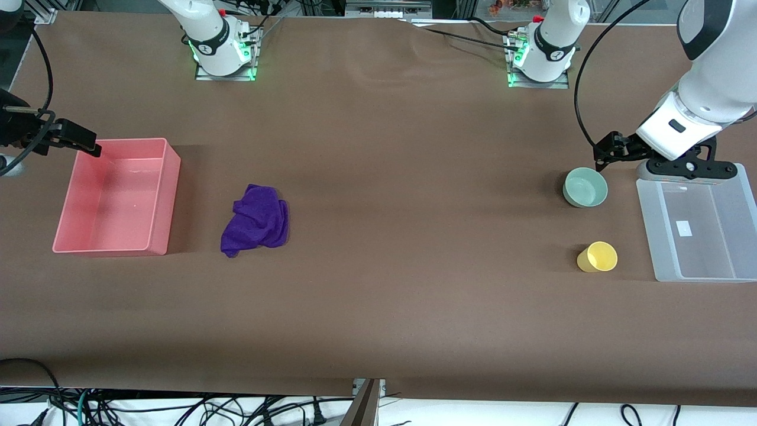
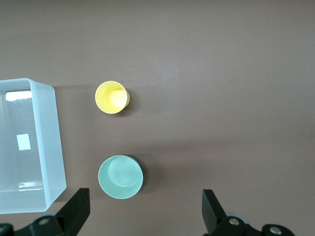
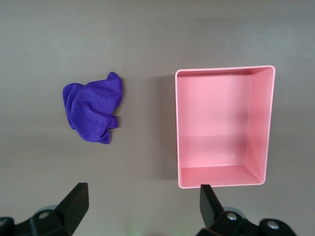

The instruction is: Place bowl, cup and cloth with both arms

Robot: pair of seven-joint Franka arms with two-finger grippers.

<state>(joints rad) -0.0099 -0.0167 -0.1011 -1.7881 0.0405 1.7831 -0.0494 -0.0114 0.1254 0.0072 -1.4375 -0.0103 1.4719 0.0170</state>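
The mint-green bowl [image 1: 585,187] stands on the brown table at the left arm's end, beside a clear bin; it also shows in the left wrist view [image 2: 120,177]. The yellow cup [image 1: 598,257] stands nearer the front camera than the bowl, also in the left wrist view [image 2: 112,97]. The purple cloth [image 1: 256,220] lies rumpled beside a pink bin, also in the right wrist view [image 3: 93,113]. My left gripper [image 2: 145,211] is open and empty, up in the air [image 1: 689,170] by the clear bin's rim. My right gripper [image 3: 142,206] is open and empty, at the table's end [image 1: 9,145] by the pink bin.
The empty pink bin [image 1: 171,195] stands at the right arm's end, also in the right wrist view [image 3: 261,123]. The empty clear bin [image 1: 650,231] stands at the left arm's end, also in the left wrist view [image 2: 49,137]. Bare brown table lies between cloth and bowl.
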